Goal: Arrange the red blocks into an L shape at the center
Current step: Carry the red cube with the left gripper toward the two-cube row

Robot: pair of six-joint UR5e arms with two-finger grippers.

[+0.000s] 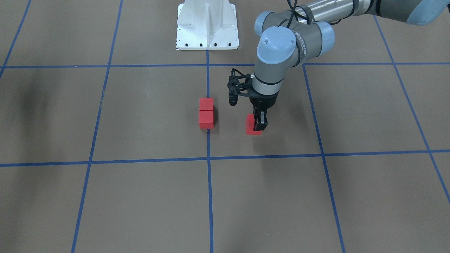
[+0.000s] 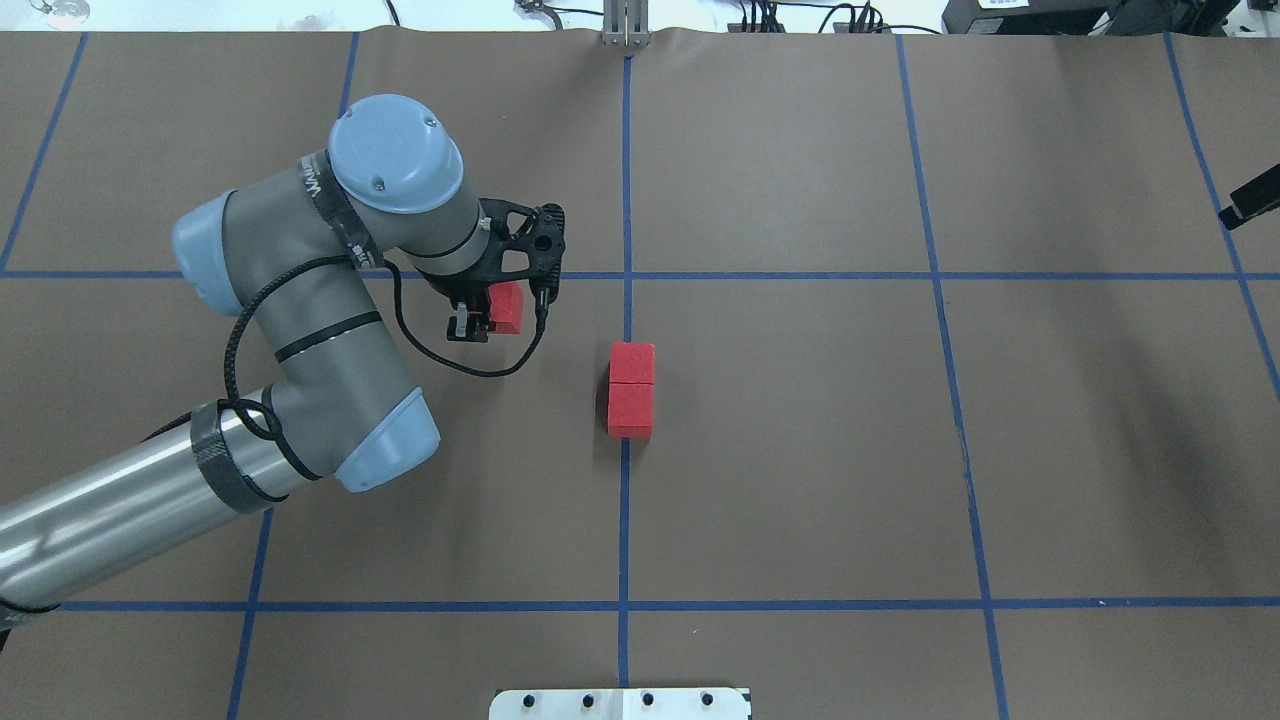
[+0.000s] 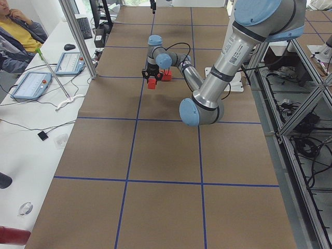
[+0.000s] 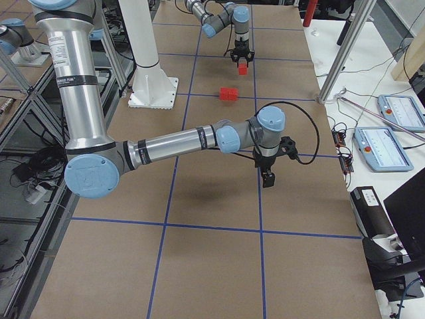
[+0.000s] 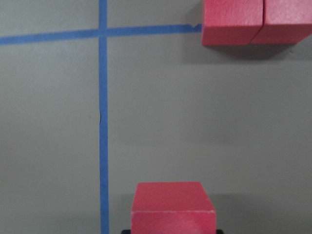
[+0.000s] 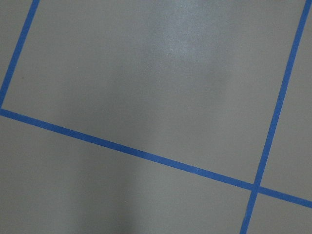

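Two red blocks (image 2: 631, 390) lie touching in a short straight row on the middle blue tape line of the brown floor (image 2: 800, 450); they also show in the front view (image 1: 206, 113) and at the top right of the left wrist view (image 5: 256, 22). My left gripper (image 2: 490, 315) is shut on the third red block (image 2: 507, 306), held low to the left of the pair and apart from it. The front view shows the gripper (image 1: 258, 123) and that block (image 1: 251, 127). The right gripper (image 4: 267, 178) hangs over bare floor far from the blocks; it is open.
The white robot base (image 1: 207, 28) stands behind the pair of blocks. Blue tape lines (image 6: 146, 155) cross under the right wrist camera. A dark part (image 2: 1250, 200) pokes in at the overhead view's right edge. Operator desks with tablets (image 3: 31, 85) run along the floor's far side.
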